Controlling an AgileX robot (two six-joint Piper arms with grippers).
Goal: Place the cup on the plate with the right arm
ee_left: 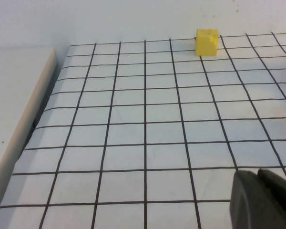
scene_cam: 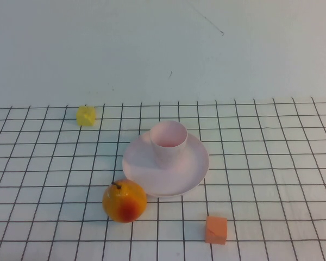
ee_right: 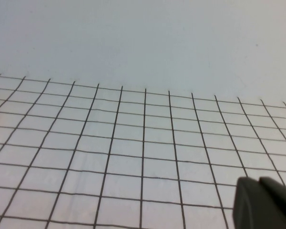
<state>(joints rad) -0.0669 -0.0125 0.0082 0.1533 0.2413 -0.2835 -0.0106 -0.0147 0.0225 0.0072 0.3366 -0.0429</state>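
The pale pink cup (scene_cam: 168,142) stands upright on the pale pink plate (scene_cam: 191,169) in the middle of the gridded table in the high view. Neither arm shows in the high view. My left gripper (ee_left: 258,172) is shut and empty, low over bare grid squares, with a yellow cube (ee_left: 206,42) far ahead of it. My right gripper (ee_right: 259,180) is shut and empty over bare grid squares. The cup doesn't show in the wrist views, but a bit of the plate shows at the right edge of the left one.
An orange-yellow fruit (scene_cam: 124,200) lies just in front of the plate's left side. An orange block (scene_cam: 216,230) sits near the front, right of the fruit. The yellow cube (scene_cam: 86,116) sits at the back left. A table edge (ee_left: 24,129) shows in the left wrist view.
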